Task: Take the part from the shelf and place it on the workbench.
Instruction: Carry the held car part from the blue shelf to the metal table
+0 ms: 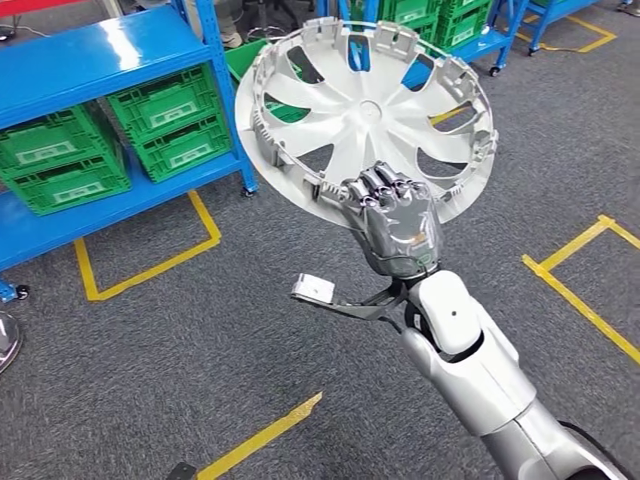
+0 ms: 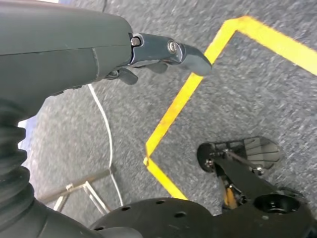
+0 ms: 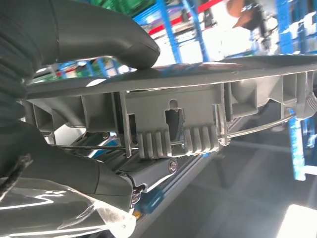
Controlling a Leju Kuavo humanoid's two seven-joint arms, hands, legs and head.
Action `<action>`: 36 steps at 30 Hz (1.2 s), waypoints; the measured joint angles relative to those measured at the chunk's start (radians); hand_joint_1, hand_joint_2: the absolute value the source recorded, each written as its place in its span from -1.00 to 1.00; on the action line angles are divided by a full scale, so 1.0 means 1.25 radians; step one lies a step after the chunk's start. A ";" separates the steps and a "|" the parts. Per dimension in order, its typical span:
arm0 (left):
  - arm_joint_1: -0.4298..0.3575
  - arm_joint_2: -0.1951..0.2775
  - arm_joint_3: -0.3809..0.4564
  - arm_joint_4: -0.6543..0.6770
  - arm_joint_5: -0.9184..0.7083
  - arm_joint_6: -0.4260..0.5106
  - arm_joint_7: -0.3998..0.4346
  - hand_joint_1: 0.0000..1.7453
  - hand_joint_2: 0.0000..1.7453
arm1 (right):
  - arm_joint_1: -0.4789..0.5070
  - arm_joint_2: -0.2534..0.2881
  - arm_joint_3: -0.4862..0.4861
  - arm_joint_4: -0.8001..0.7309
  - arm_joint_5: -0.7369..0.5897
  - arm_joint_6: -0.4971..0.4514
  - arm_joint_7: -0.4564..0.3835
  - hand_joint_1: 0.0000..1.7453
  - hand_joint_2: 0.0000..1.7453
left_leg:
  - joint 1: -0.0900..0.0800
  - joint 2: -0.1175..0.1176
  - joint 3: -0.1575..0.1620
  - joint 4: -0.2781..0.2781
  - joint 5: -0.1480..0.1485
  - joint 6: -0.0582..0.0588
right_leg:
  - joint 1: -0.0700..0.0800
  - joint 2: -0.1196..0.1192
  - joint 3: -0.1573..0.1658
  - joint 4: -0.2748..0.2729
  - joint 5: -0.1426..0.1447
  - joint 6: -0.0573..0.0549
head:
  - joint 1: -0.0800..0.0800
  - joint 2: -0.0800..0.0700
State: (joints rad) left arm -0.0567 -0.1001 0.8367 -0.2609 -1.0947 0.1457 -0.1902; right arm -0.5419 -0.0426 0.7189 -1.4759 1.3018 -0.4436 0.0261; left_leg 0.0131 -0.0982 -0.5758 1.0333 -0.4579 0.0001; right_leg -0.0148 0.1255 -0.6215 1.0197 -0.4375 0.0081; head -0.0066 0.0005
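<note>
Overall, grey carpet with yellow tape lines fills the floor in the head view. At the upper left stands a blue shelf with green crates on its lower level; more blue racks with green crates sit along the far edge. The part, a silver wheel cover, is held in the air above the carpet, beside the shelf and apart from it, tilted so that its ribbed inner side with spokes and rim clips faces the camera. The right arm rises from the lower right, and the right hand grips the cover at its near rim, fingers curled over the edge. In the right wrist view the thumb presses on 1 face of the rim and the darker fingers clamp from the opposite side, so the hand is closed firmly on the cover. In the left wrist view the left hand hangs over carpet and a yellow tape corner; a dark finger extends outward, nothing is held, and whether the fingers are apart or together cannot be told. A thin white cable lies on the carpet beneath it.
</note>
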 joint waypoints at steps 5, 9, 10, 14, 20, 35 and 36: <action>-0.006 -0.001 -0.008 0.000 -0.003 0.001 -0.001 -1.00 1.00 | 0.001 -0.008 -0.010 -0.008 0.002 -0.005 0.000 1.00 1.00 | 0.003 0.052 0.004 -0.028 -0.002 0.009 | 0.001 -0.028 -0.045 0.043 -0.019 0.023 | 0.003 0.000; -0.002 0.000 -0.014 0.000 -0.009 0.002 0.004 -1.00 1.00 | 0.003 -0.012 -0.012 -0.009 0.002 -0.005 0.002 1.00 1.00 | -0.003 0.101 0.004 -0.029 -0.001 0.013 | 0.002 -0.096 -0.122 0.213 -0.091 0.029 | 0.009 0.000; -0.002 0.000 -0.016 0.000 -0.010 0.002 0.005 -1.00 1.00 | 0.004 -0.014 -0.014 -0.009 0.001 -0.004 0.003 1.00 1.00 | -0.004 0.113 0.004 -0.029 -0.001 0.013 | 0.002 -0.099 -0.116 0.209 -0.082 0.029 | 0.010 0.000; -0.005 0.000 -0.023 0.000 -0.014 0.003 0.007 -1.00 1.00 | 0.004 -0.018 -0.022 -0.009 0.000 -0.004 0.008 1.00 1.00 | -0.010 0.151 0.004 -0.025 -0.005 0.006 | 0.010 -0.144 -0.006 0.025 -0.015 0.018 | 0.009 0.000; -0.009 0.000 -0.038 0.000 -0.023 0.003 0.010 -1.00 1.00 | 0.008 -0.024 -0.030 -0.009 0.000 0.006 0.014 1.00 1.00 | -0.009 0.141 -0.009 0.015 -0.039 -0.014 | 0.010 -0.114 0.003 -0.005 -0.007 -0.009 | 0.006 0.000; -0.018 -0.002 -0.056 0.000 -0.023 0.001 0.022 -1.00 1.00 | 0.019 -0.032 -0.035 -0.010 -0.001 0.024 0.027 1.00 1.00 | 0.000 0.051 0.008 -0.025 -0.009 0.010 | 0.006 -0.021 -0.037 0.024 -0.004 0.016 | 0.005 0.000; -0.019 -0.002 -0.058 0.000 -0.023 0.001 0.022 -1.00 1.00 | 0.019 -0.034 -0.035 -0.011 -0.002 0.024 0.027 1.00 1.00 | 0.001 0.062 0.009 -0.029 -0.007 0.013 | 0.008 -0.049 -0.055 0.059 -0.024 0.019 | 0.008 0.000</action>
State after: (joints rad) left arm -0.0802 -0.1025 0.7647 -0.2605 -1.1236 0.1465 -0.1624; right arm -0.5181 -0.0849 0.6753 -1.4891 1.2995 -0.4130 0.0604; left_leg 0.0139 -0.0204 -0.5640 0.9976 -0.4669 0.0164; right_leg -0.0053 0.0638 -0.6901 1.0935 -0.4676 0.0315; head 0.0031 0.0005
